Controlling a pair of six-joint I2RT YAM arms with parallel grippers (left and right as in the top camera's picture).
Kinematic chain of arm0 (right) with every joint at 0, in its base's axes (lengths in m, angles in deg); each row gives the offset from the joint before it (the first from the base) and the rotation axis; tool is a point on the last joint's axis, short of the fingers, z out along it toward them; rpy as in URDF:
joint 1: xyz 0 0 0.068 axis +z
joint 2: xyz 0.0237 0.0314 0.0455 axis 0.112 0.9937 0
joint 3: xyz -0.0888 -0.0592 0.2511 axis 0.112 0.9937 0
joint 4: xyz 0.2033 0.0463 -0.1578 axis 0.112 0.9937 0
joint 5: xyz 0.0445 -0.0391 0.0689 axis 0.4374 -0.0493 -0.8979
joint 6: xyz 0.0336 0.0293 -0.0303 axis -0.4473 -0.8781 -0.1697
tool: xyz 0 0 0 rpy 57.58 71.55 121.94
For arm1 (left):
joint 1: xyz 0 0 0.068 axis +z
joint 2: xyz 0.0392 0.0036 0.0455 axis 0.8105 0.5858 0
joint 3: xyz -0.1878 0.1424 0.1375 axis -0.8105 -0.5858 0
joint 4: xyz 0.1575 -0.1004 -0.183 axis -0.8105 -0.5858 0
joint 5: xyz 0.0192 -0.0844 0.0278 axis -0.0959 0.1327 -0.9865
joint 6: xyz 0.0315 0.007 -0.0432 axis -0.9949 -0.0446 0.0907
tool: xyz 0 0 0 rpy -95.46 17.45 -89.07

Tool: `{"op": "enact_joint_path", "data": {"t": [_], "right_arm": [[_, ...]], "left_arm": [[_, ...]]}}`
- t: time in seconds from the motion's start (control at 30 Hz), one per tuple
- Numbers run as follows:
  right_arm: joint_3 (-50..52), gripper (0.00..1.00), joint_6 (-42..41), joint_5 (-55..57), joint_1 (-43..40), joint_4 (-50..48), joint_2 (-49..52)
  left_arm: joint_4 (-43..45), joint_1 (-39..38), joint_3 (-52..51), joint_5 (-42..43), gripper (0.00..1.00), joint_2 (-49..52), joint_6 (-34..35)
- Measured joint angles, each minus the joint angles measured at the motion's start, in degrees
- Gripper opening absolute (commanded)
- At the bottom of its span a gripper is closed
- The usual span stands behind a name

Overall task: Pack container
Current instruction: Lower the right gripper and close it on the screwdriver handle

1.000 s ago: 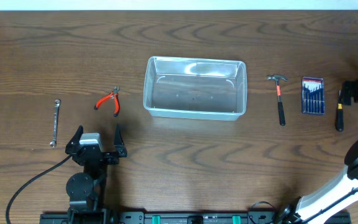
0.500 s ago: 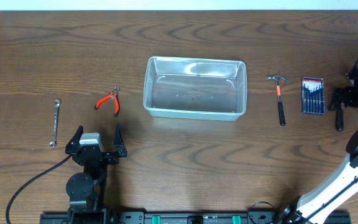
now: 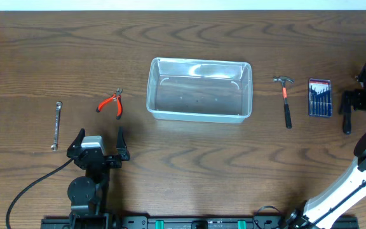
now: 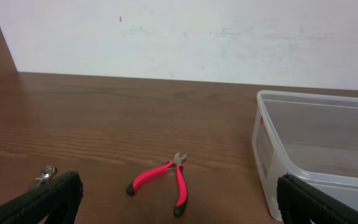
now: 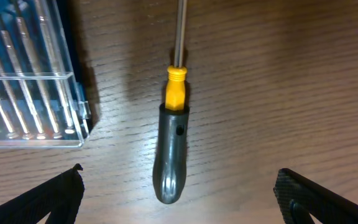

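Container (image 3: 199, 90): clear rectangular bin with rounded corners, upright near the middle of the desk (image 3: 189, 172); nothing lies inside it
Left of the container: red-handled pliers (image 3: 111, 103) near it; a small wrench (image 3: 56, 125) farther out, well apart from the bin
Right of the container: a hammer (image 3: 285, 102) with an orange neck and black grip; beyond it a blue screwdriver-set case (image 3: 319, 98); just beside the case, a screwdriver (image 5: 171, 149) with a dark handle and yellow collar, its shaft pointing away from the robot
Left hand (image 3: 100, 132): fingers spread wide, gripping nothing; sits on the near side of the desk, pliers and container ahead of it
Right hand (image 5: 179, 180): fingers spread wide, one on each side of the screwdriver handle and apart from it; whether they reach the desk cannot be told
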State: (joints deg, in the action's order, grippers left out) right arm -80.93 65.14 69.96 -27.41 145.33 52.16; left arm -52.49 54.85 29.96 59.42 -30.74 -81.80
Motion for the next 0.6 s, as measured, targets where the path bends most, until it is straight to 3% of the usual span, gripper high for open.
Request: {"op": "enact_joint_path", "data": {"t": [0.6], "right_arm": [[0.0, 0.99, -0.2, 0.6, -0.1, -1.0, 3.3]], "left_arm": [[0.0, 0.0, 0.0, 0.0, 0.98, 0.0, 0.0]]}}
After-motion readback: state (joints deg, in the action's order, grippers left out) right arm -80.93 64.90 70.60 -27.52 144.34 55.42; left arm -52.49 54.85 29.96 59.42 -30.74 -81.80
